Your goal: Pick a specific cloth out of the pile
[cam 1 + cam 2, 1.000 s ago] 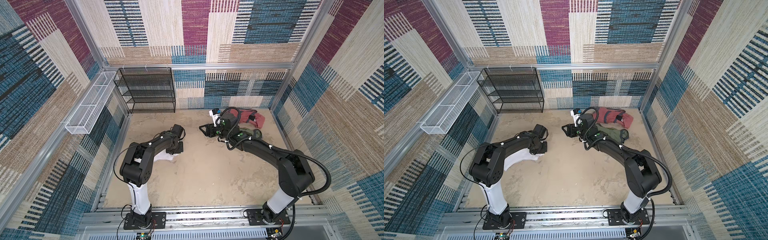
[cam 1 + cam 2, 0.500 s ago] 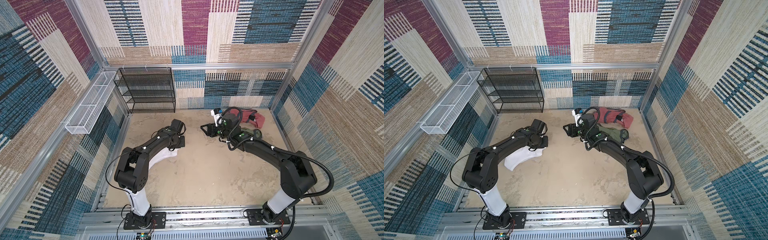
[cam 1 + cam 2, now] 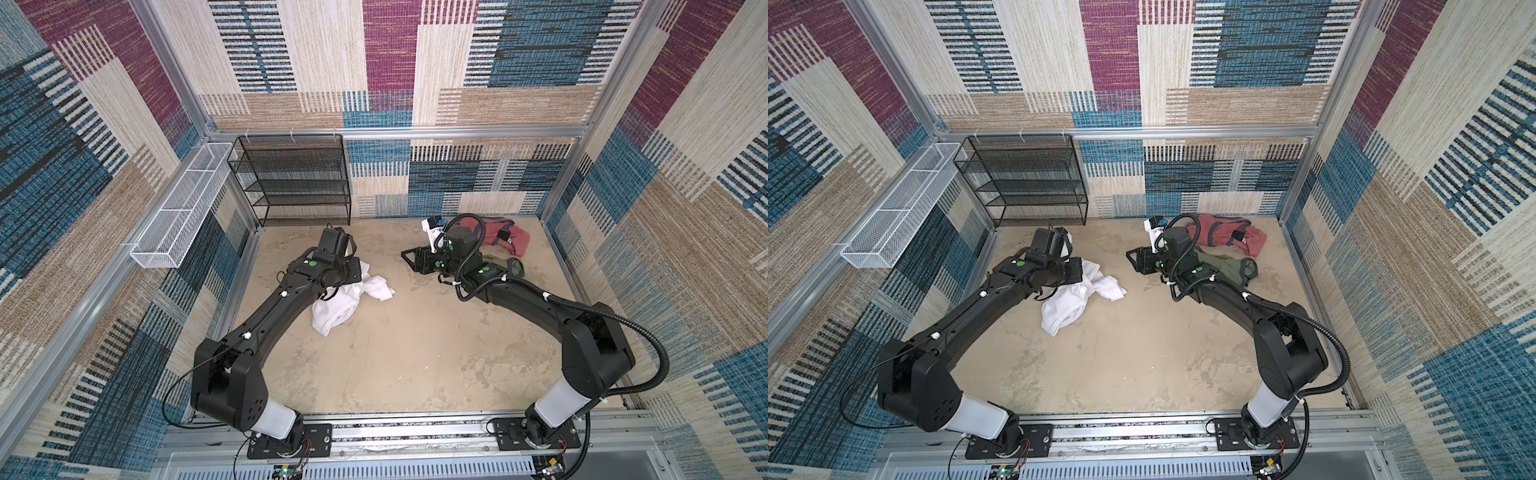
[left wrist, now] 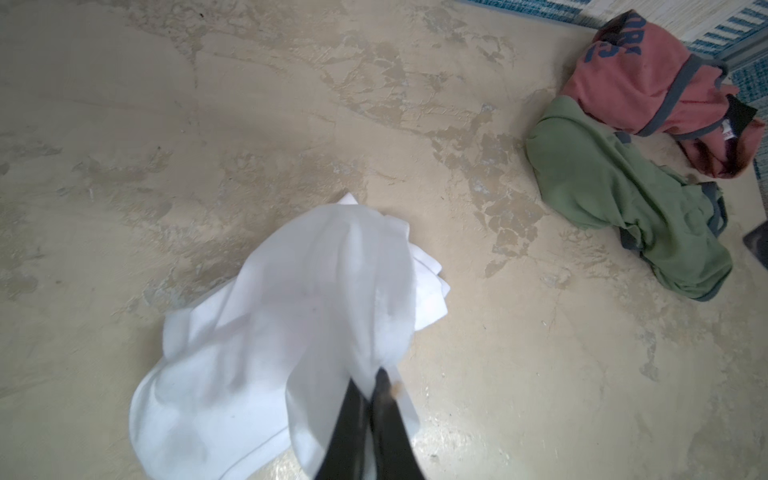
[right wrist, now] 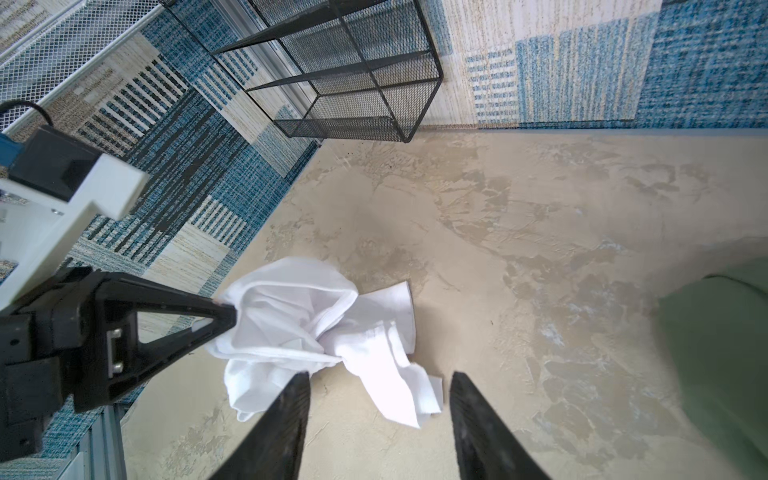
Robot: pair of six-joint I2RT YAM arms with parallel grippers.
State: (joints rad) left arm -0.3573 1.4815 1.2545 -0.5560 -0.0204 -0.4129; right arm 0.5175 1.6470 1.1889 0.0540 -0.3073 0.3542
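The white cloth (image 3: pixel 336 307) (image 3: pixel 1065 307) lies left of centre on the beige floor, apart from the pile. My left gripper (image 4: pixel 372 378) (image 3: pixel 360 272) is shut on one edge of the cloth (image 4: pixel 291 299), which hangs from the fingertips and trails onto the floor. The right wrist view shows that same grip on the cloth (image 5: pixel 291 324). The pile at the back right holds a salmon-red garment (image 3: pixel 505 237) (image 4: pixel 648 83) and an olive-green garment (image 3: pixel 1229 270) (image 4: pixel 615 195). My right gripper (image 5: pixel 380 374) (image 3: pixel 409 259) stands open and empty beside the pile, pointing at the cloth.
A black mesh shelf rack (image 3: pixel 299 178) (image 5: pixel 353 70) stands against the back wall at the left. A white wire basket (image 3: pixel 178 208) hangs on the left wall. Patterned walls close in the floor on three sides.
My left gripper has shut on the white cloth and moved almost straight up, pulling the cloth up and spreading it rightwards. The right arm has hardly moved.
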